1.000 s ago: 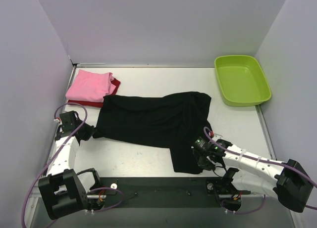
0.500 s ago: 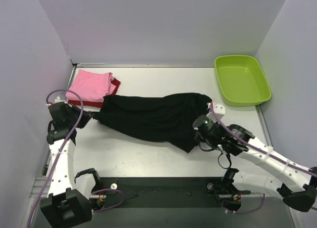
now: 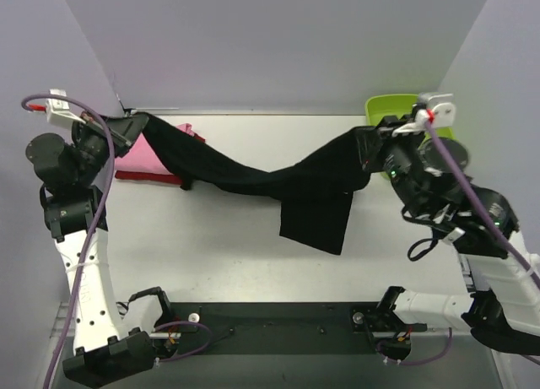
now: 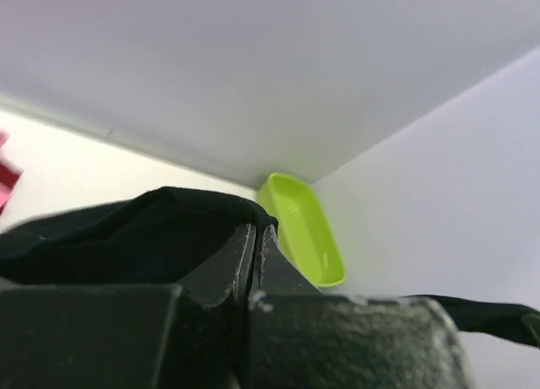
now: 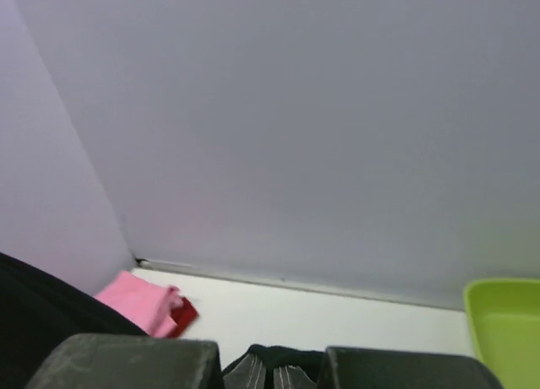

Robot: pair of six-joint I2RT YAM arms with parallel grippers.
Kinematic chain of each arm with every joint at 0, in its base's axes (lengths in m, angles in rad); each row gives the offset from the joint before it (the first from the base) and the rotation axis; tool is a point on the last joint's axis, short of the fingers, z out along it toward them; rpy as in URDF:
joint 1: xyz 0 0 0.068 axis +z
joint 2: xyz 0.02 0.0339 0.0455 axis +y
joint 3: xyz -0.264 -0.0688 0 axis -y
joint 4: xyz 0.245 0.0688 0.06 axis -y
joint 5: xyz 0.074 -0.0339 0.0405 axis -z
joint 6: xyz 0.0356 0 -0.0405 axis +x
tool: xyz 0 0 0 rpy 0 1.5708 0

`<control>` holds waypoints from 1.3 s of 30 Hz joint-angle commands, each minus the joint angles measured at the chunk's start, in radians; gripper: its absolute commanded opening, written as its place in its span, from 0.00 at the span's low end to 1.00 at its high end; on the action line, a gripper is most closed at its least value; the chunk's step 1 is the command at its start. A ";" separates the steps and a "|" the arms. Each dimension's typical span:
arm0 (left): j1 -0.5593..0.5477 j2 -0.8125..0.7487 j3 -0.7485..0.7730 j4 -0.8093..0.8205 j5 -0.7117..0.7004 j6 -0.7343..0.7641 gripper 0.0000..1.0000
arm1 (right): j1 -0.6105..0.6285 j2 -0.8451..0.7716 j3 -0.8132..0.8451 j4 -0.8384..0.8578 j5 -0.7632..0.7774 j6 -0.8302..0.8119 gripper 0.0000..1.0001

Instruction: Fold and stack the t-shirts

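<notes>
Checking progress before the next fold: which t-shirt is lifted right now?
The black t-shirt: clamped at each end in shut jaws, it hangs stretched, while the pink t-shirt and dark red t-shirt lie stacked flat at far left.

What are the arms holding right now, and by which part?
Both hold the black t-shirt, stretched between them: the left gripper pinches its left end, the right gripper its right end.
</notes>
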 commanded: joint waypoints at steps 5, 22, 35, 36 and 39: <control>0.010 -0.008 0.334 0.278 0.137 -0.194 0.00 | 0.002 0.026 0.482 -0.055 -0.493 -0.108 0.00; -0.157 -0.055 0.577 0.776 0.139 -0.525 0.00 | -0.438 -0.146 0.677 0.338 -1.243 0.195 0.00; -0.274 -0.178 0.265 0.507 0.035 -0.230 0.00 | -0.475 -0.135 0.324 0.341 -1.013 0.145 0.00; -0.272 -0.184 0.193 0.531 0.031 -0.232 0.00 | -0.475 -0.135 0.285 0.338 -0.941 0.131 0.00; -0.272 -0.178 -0.039 0.640 0.021 -0.248 0.00 | -0.478 -0.103 0.132 0.328 -0.791 0.056 0.00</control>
